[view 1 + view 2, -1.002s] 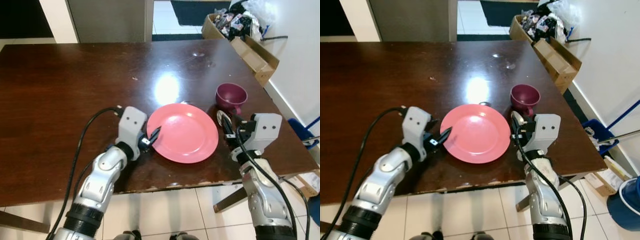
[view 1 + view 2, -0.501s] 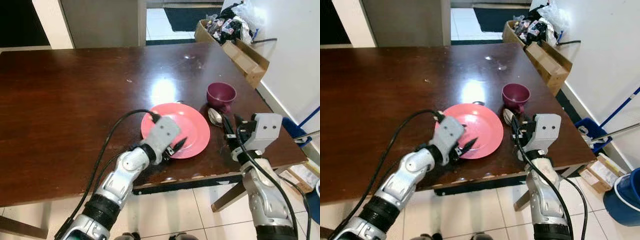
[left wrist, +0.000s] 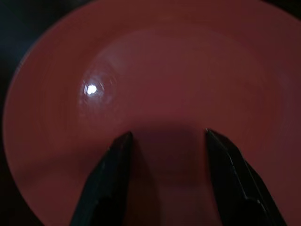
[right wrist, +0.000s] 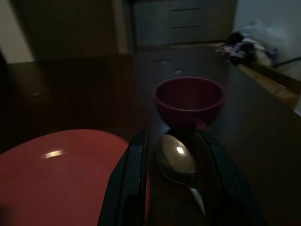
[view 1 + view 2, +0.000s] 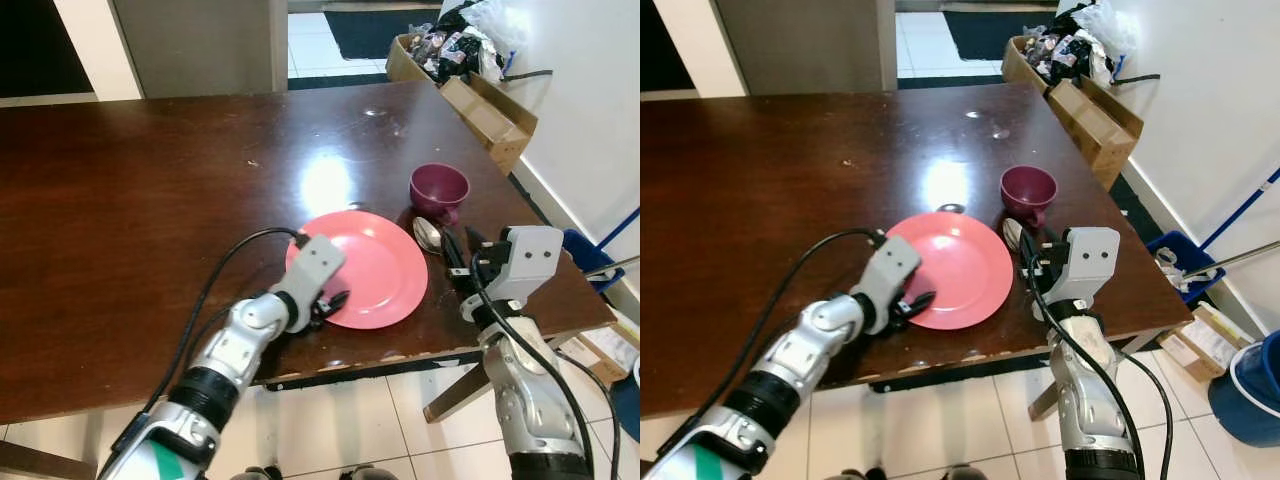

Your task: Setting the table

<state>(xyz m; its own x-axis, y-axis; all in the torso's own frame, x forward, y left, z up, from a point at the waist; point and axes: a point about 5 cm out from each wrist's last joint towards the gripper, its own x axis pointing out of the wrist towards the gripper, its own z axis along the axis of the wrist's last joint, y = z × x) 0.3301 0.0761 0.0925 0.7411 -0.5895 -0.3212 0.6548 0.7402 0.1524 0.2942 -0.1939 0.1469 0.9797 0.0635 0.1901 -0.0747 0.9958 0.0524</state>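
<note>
While dim, spoon (image 4: 176,160) handle cropped

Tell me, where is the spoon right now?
The spoon lies on the table's right side, between the pink plate and the right pincer, just in front of the purple cup.

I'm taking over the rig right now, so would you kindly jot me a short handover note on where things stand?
Left gripper: jaws open, at the near rim of the pink plate, holding nothing.
Right gripper: a metal spoon lies between its fingers; whether they clamp it is unclear.
Layout: plate near the table's front edge, purple cup beyond it to the right, spoon between plate and cup.
Done: plate and cup are set down.
Left: settle the spoon beside the plate, pull both arms back.
</note>
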